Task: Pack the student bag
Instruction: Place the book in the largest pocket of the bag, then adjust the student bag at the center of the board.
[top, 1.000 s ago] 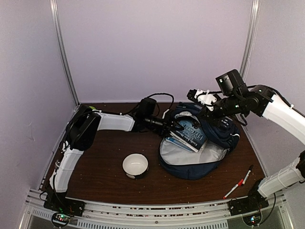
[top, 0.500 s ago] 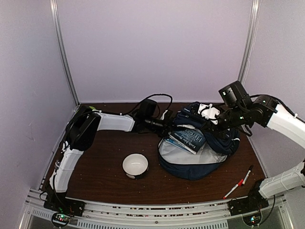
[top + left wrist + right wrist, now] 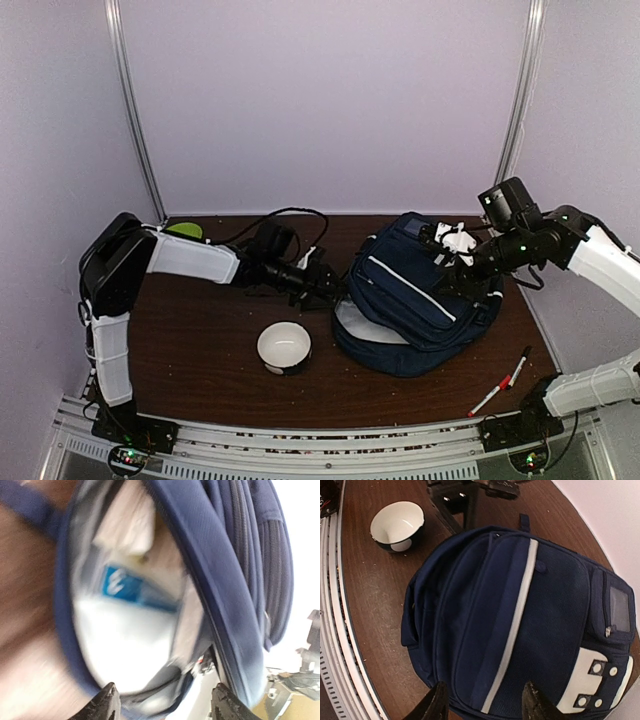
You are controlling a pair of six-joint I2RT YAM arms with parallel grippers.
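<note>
The student bag (image 3: pixel 415 300) lies on the brown table (image 3: pixel 200 335), navy with a white stripe, its front flap down over the main compartment. The right wrist view looks down on the bag (image 3: pixel 520 610) and its white studded patch (image 3: pixel 592 682). My right gripper (image 3: pixel 448 262) hangs open just above the bag's upper right part, holding nothing (image 3: pixel 485 705). My left gripper (image 3: pixel 333 290) stands open at the bag's left edge. In the blurred left wrist view the left gripper (image 3: pixel 165 705) faces the bag's gaping mouth, with grey lining (image 3: pixel 125 645) and a blue book (image 3: pixel 125 585) inside.
A white bowl (image 3: pixel 284 347) with a dark outside sits in front of the left gripper, left of the bag, also in the right wrist view (image 3: pixel 397 525). A red and white marker (image 3: pixel 500 385) lies near the front right. A green object (image 3: pixel 184 230) sits at the back left.
The bag's flap has dropped over the book that showed before. My right gripper has let go of the flap and opened. The left arm has drawn back to the left, its gripper opening.
</note>
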